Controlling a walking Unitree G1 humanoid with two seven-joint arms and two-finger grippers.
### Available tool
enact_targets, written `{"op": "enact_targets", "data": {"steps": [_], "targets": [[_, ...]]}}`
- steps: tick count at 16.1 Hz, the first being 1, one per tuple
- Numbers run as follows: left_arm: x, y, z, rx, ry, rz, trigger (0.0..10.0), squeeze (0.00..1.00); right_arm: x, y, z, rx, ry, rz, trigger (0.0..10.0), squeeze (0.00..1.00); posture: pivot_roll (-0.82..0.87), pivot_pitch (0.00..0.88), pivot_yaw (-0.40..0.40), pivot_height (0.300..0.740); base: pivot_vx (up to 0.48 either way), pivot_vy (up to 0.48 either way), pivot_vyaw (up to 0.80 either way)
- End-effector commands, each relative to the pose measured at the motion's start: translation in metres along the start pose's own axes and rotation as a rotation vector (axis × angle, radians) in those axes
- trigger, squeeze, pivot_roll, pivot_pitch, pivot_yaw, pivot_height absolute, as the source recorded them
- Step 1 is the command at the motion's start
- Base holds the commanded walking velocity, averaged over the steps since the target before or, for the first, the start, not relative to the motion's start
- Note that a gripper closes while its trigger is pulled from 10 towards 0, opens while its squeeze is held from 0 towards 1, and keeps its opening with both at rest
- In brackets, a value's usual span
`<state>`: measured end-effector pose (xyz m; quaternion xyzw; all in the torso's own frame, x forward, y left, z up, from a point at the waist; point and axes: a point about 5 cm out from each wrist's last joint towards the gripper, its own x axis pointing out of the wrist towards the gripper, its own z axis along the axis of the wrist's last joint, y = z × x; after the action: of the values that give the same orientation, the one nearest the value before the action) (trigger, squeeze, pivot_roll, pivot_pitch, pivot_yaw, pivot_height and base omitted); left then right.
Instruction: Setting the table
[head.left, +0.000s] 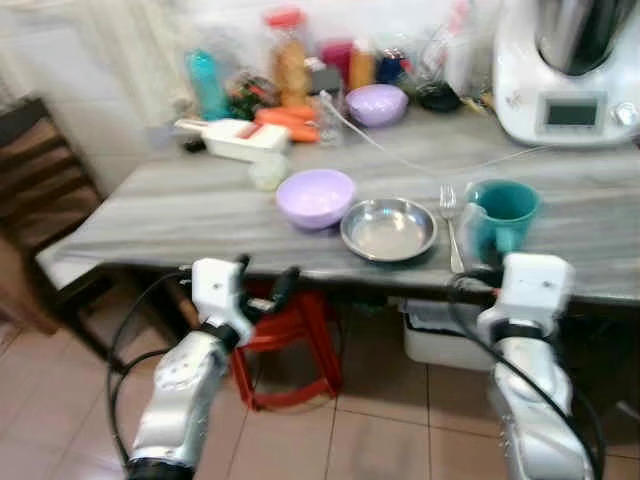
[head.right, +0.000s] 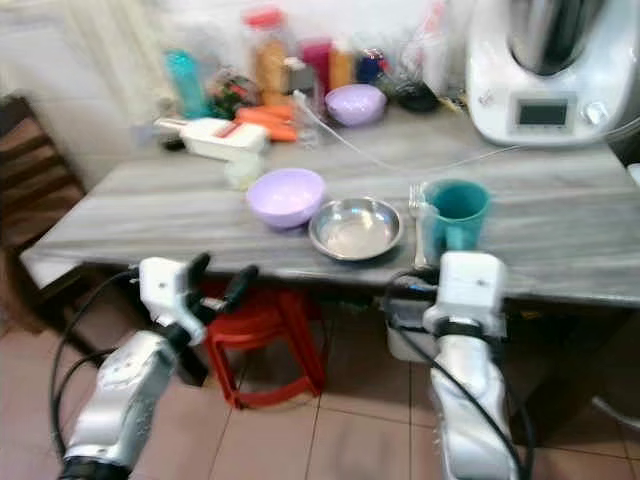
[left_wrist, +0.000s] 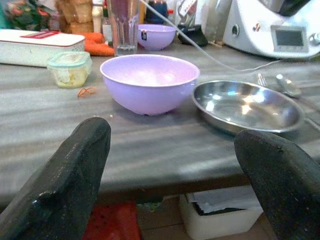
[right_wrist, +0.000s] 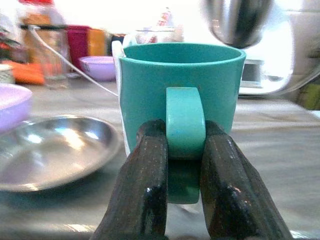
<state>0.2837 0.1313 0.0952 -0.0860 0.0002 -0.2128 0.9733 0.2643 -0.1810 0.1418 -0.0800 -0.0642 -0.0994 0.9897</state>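
The grey table (head.left: 180, 215) carries everything, and its near edge serves as the reference. Far back from that edge stands a white kitchen machine (head.left: 565, 70), with jars, a second purple bowl and carrots crowded along the same far side.

Close to the near edge three pieces are in a row: a purple bowl (head.left: 315, 197), a steel plate (head.left: 388, 229) touching or just beside it, then a teal mug (head.left: 502, 212). A fork (head.left: 447, 205) and what looks like a spoon lie between plate and mug.

The right gripper (right_wrist: 185, 150) reaches over the near edge, its fingers pressed onto the mug's handle from both sides; the mug is held up off the table. The left gripper (left_wrist: 170, 170) hangs just short of the edge, fingers spread wide, pointing at the bowl and holding nothing.

One place looks largely laid: bowl, plate and cutlery are down, the mug still in the air. What seems left is setting down and releasing the mug, and perhaps straightening the cutlery.
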Motion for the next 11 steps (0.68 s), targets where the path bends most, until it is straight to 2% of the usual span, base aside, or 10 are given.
{"op": "enact_targets", "data": {"steps": [1, 5, 8, 11], "targets": [[0.002, -0.005, 0.005, 0.003, -0.015, -0.035, 10.0, 0.0, 0.003, -0.005, 0.007, -0.008, -0.024, -0.016, 10.0, 0.0, -0.16, 0.0, 0.113, 0.74, 0.416, 0.0, 0.0], [-0.001, -0.004, 0.005, 0.007, -0.007, -0.025, 10.0, 0.0, 0.005, -0.003, 0.01, -0.009, -0.037, -0.007, 10.0, 0.0, -0.16, 0.0, 0.107, 0.74, 0.37, 0.0, 0.0], [-0.007, -0.002, 0.007, 0.006, -0.032, -0.007, 10.0, 0.0, 0.005, -0.002, 0.013, -0.016, -0.049, 0.001, 10.0, 0.0, -0.16, 0.0, 0.104, 0.74, 0.0, 0.0, 0.0], [-0.017, 0.004, 0.004, 0.027, -0.016, 0.018, 10.0, 0.0, 0.006, -0.005, 0.017, 0.003, -0.067, -0.001, 10.0, 0.0, -0.16, 0.012, 0.101, 0.74, 0.0, 0.0, 0.0]]}}
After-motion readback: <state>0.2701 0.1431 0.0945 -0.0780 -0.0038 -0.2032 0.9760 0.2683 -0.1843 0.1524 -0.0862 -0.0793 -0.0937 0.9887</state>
